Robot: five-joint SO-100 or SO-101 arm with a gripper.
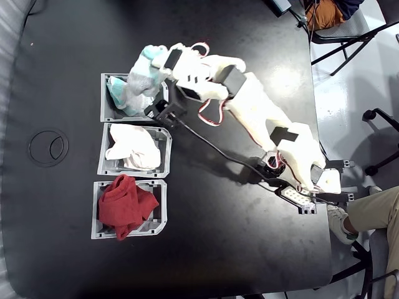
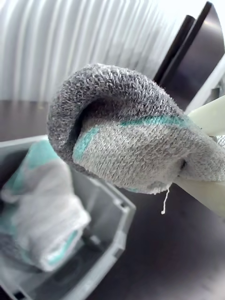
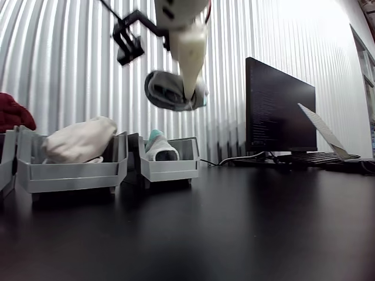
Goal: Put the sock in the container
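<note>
Hanging pinched in the closed fingers (image 3: 188, 93), the balled grey-and-white knitted sock (image 3: 171, 91) hovered above the square light-grey plastic container (image 3: 169, 165), toward its one o'clock corner.

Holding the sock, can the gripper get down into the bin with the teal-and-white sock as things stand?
Probably yes: the gripper holds the sock clear above the open-topped container.

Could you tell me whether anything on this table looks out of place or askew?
Nothing stands out. The three bins sit in a neat column, each holding its cloth. The sock hangs in the gripper above the container, as expected. Only a loose thread dangles from it.
</note>
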